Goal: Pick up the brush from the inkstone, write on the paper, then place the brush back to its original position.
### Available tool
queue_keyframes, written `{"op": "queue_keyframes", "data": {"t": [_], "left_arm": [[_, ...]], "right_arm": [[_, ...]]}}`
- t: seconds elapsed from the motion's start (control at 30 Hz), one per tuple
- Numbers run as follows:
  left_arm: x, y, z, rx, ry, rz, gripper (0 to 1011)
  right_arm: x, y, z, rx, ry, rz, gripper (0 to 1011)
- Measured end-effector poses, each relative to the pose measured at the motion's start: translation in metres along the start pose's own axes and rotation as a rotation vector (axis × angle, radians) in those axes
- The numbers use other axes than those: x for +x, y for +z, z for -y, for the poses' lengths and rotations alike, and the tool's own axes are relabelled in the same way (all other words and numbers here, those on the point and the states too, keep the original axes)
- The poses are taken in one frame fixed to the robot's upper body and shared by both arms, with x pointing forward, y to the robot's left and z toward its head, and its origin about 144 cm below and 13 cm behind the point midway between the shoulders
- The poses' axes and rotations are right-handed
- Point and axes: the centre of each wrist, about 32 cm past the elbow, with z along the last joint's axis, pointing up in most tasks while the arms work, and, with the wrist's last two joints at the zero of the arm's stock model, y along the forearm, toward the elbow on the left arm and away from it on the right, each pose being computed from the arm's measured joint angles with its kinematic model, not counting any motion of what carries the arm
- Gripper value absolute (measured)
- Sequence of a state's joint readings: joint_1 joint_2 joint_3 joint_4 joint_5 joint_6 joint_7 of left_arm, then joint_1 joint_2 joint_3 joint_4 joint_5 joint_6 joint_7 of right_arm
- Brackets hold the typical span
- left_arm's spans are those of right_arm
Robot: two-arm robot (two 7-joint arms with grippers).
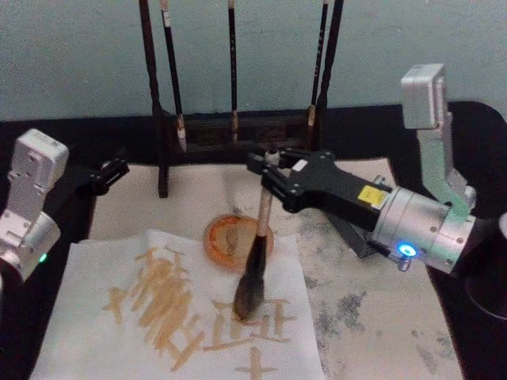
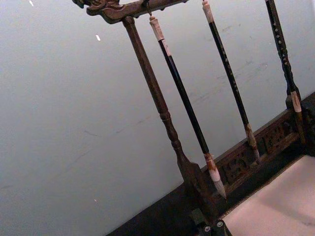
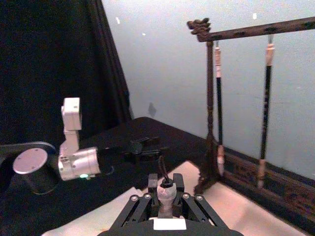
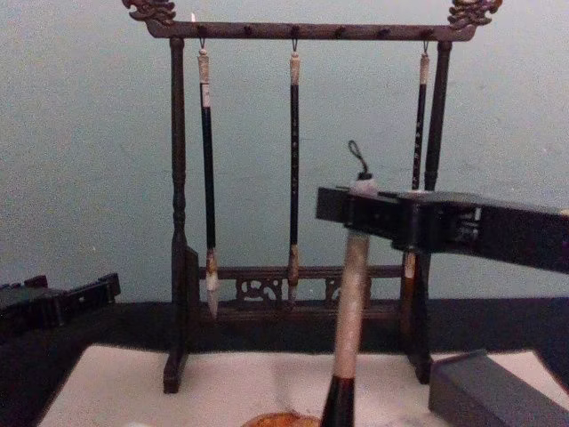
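Observation:
My right gripper [image 1: 268, 172] is shut on the pale handle of the brush [image 1: 258, 237] and holds it nearly upright. The bushy dark tuft rests on the paper [image 1: 103, 269], a white sheet marked with ochre strokes. Just behind the tuft sits the inkstone [image 1: 222, 237], a round orange-brown dish. From the chest the brush [image 4: 351, 302] rises through the right gripper [image 4: 360, 213], its black loop on top. The right wrist view looks down on the right gripper [image 3: 166, 199] and the handle's end. My left gripper [image 1: 111, 172] is parked at the far left, away from the paper.
A wooden brush rack [image 1: 238, 131] with three thin dark brushes stands behind the inkstone, close to the right gripper. Under the paper lies a larger off-white sheet [image 1: 380, 317] with grey smudges. A grey box [image 4: 493, 391] sits on the right. The table is black.

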State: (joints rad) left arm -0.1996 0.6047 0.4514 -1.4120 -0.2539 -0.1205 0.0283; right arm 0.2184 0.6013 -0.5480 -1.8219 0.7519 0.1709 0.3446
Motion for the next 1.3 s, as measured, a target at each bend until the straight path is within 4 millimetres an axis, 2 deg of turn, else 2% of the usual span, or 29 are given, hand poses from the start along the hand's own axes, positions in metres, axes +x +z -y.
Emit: {"op": "queue_keyframes", "data": {"t": [0.4,0.77,1.0,1.3], "left_arm": [[0.0,0.0,0.0,0.0,0.0,0.0,1002],[0.0,0.0,0.0,0.0,0.0,0.0,1002],[0.0,0.0,0.0,0.0,0.0,0.0,1002],[0.0,0.0,0.0,0.0,0.0,0.0,1002]], "right_arm": [[0.007,0.008,0.01,0.004,-0.041,0.042,180],[-0.002,0.022,-0.004,0.1,0.0,0.023,180],[-0.011,0.016,-0.019,0.114,0.037,-0.031,180],[-0.01,0.001,-0.029,0.08,0.047,-0.091,180]]}}
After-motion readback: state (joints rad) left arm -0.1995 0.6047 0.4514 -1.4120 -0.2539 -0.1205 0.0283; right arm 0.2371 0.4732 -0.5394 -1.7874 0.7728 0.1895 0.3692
